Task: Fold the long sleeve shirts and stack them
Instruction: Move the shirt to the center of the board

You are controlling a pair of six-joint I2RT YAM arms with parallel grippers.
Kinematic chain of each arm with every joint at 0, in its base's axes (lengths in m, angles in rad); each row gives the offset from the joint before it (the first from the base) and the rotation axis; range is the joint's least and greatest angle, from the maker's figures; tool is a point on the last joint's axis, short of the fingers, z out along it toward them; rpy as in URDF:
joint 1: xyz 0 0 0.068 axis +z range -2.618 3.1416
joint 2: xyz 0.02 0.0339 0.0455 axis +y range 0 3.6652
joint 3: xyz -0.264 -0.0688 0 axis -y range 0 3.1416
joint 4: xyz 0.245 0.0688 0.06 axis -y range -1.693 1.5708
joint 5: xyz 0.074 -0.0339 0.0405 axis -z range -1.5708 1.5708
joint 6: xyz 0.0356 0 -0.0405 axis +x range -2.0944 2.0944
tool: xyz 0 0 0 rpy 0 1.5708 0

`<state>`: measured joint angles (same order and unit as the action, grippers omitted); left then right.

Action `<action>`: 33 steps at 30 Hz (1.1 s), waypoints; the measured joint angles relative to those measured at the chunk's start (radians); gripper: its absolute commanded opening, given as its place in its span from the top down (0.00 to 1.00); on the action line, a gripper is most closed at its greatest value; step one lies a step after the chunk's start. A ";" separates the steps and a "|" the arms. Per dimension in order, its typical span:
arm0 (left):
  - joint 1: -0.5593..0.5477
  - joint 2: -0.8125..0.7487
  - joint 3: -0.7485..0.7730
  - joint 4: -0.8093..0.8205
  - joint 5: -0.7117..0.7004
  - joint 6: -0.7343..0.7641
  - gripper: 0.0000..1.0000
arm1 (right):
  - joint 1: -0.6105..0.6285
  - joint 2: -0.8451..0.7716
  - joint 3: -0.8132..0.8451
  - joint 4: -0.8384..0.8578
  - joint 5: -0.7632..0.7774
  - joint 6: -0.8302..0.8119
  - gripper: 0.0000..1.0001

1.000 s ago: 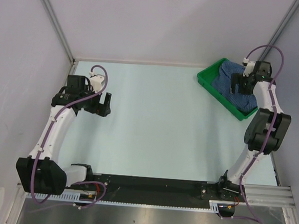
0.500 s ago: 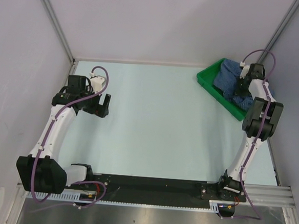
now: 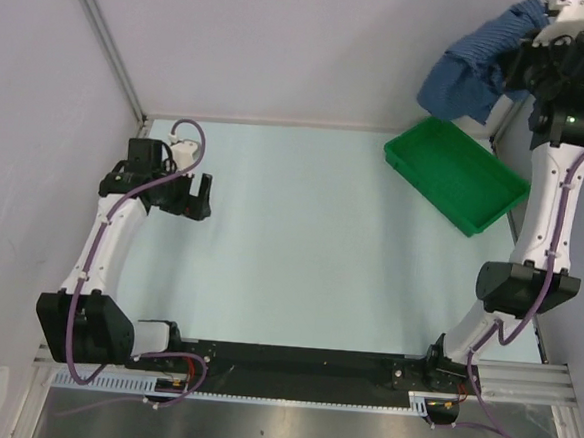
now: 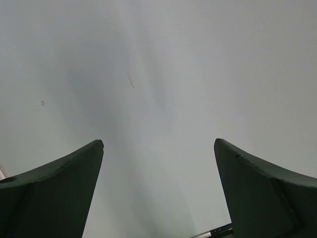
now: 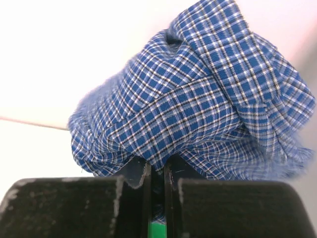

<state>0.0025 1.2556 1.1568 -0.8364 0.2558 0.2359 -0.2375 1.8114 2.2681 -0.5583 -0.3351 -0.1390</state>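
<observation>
**Pick-up step, with the shirt held clear of the tray.** The right gripper (image 5: 157,171) is at the far right corner, high above the table (image 3: 311,240). Its jaws are pressed together on a fold of the blue checked shirt (image 3: 467,76). The cloth hangs in a crumpled bunch just left of the gripper, above the green tray (image 3: 456,172) and not touching it. Collar and sleeves cannot be told apart in the bunch.

The left gripper (image 4: 158,148) hovers over the left side of the table with its jaws spread wide and nothing between them.

Folding appears not yet begun, and no stack is visible. The next move likely calls for carrying the bunch to the middle of the table and laying it down. It would then need spreading flat, probably with the left gripper taking a second hold, since one pinch will not open the cloth.
</observation>
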 measured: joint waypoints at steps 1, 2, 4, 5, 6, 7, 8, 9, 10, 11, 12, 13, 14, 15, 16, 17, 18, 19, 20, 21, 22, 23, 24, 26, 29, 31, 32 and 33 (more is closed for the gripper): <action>0.018 0.010 0.011 0.000 0.013 -0.003 0.01 | 0.025 -0.026 0.000 0.008 -0.011 0.005 1.00; 0.048 0.022 0.024 -0.001 0.037 -0.010 0.01 | 0.070 -0.055 0.000 0.009 -0.031 0.007 1.00; 0.113 0.040 0.046 -0.006 0.079 -0.021 0.01 | 0.192 -0.098 -0.008 0.010 -0.054 0.003 1.00; 0.152 0.049 0.059 -0.010 0.111 -0.027 0.01 | 0.287 -0.119 -0.023 0.010 -0.064 -0.010 1.00; 0.191 0.058 0.072 -0.013 0.140 -0.030 0.01 | 0.365 -0.132 -0.037 0.010 -0.072 -0.022 1.00; 0.226 0.063 0.084 -0.014 0.163 -0.034 0.01 | 0.452 -0.143 -0.058 0.012 -0.080 -0.032 1.00; 0.250 0.065 0.091 -0.015 0.181 -0.035 0.01 | 0.520 -0.153 -0.080 0.011 -0.091 -0.038 0.75; 0.277 0.065 0.097 -0.016 0.207 -0.035 0.00 | 0.575 -0.161 -0.101 0.008 -0.104 -0.038 0.51; 0.292 0.064 0.102 -0.018 0.229 -0.035 0.00 | 0.614 -0.169 -0.129 0.009 -0.119 -0.037 0.27; 0.301 0.063 0.105 -0.018 0.248 -0.033 0.01 | 0.628 -0.180 -0.158 0.010 -0.128 -0.028 0.08; 0.308 0.061 0.107 -0.021 0.267 -0.030 0.01 | 0.628 -0.200 -0.212 0.015 -0.131 -0.035 0.04; 0.311 0.059 0.108 -0.024 0.281 -0.023 0.01 | 0.614 -0.212 -0.254 0.015 -0.124 -0.032 0.02; 0.312 0.056 0.108 -0.030 0.298 -0.008 0.01 | 0.583 -0.225 -0.317 0.029 -0.117 -0.043 0.00; 0.312 0.053 0.108 -0.037 0.307 0.006 0.01 | 0.545 -0.233 -0.379 0.027 -0.115 -0.050 0.00; 0.313 0.049 0.108 -0.047 0.319 0.030 0.01 | 0.508 -0.231 -0.422 0.016 -0.114 -0.052 0.00; 0.313 0.043 0.108 -0.055 0.327 0.055 0.01 | 0.454 -0.216 -0.478 0.012 -0.125 -0.053 0.00; 0.313 0.035 0.103 -0.061 0.333 0.087 0.01 | 0.404 -0.198 -0.538 0.005 -0.139 -0.053 0.00; 0.312 0.029 0.099 -0.065 0.334 0.105 0.01 | 0.365 -0.177 -0.594 -0.006 -0.148 -0.053 0.00; 0.307 0.019 0.088 -0.068 0.333 0.143 0.01 | 0.331 -0.154 -0.650 -0.018 -0.151 -0.054 0.00; 0.303 0.009 0.072 -0.066 0.331 0.173 0.01 | 0.309 -0.137 -0.719 -0.025 -0.152 -0.054 0.00; 0.289 -0.002 0.048 -0.064 0.318 0.207 0.01 | 0.306 -0.132 -0.785 -0.034 -0.153 -0.054 0.00; 0.266 -0.014 0.015 -0.064 0.296 0.244 0.01 | 0.320 -0.132 -0.852 -0.054 -0.158 -0.053 0.00; 0.243 -0.015 -0.010 -0.062 0.283 0.266 0.01 | 0.346 -0.133 -0.896 -0.071 -0.163 -0.053 0.00; 0.191 -0.002 -0.070 -0.047 0.237 0.299 0.01 | 0.437 -0.136 -0.964 -0.068 -0.174 -0.053 0.01; 0.138 0.078 -0.104 -0.028 0.192 0.311 0.01 | 0.577 -0.135 -0.988 -0.039 -0.185 -0.037 0.04; 0.114 0.161 -0.097 0.010 0.175 0.300 0.02 | 0.642 -0.125 -0.981 0.007 -0.204 -0.011 0.07; 0.107 0.199 -0.089 0.023 0.171 0.290 0.03 | 0.656 -0.113 -0.969 0.021 -0.208 0.001 0.08; 0.098 0.249 -0.075 0.040 0.168 0.279 0.03 | 0.664 -0.087 -0.949 0.045 -0.212 0.019 0.09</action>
<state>0.1009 1.5051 1.0821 -0.7959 0.4236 0.5148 0.4263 1.7241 1.3193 -0.5129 -0.5472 -0.1204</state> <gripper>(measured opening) 0.985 0.945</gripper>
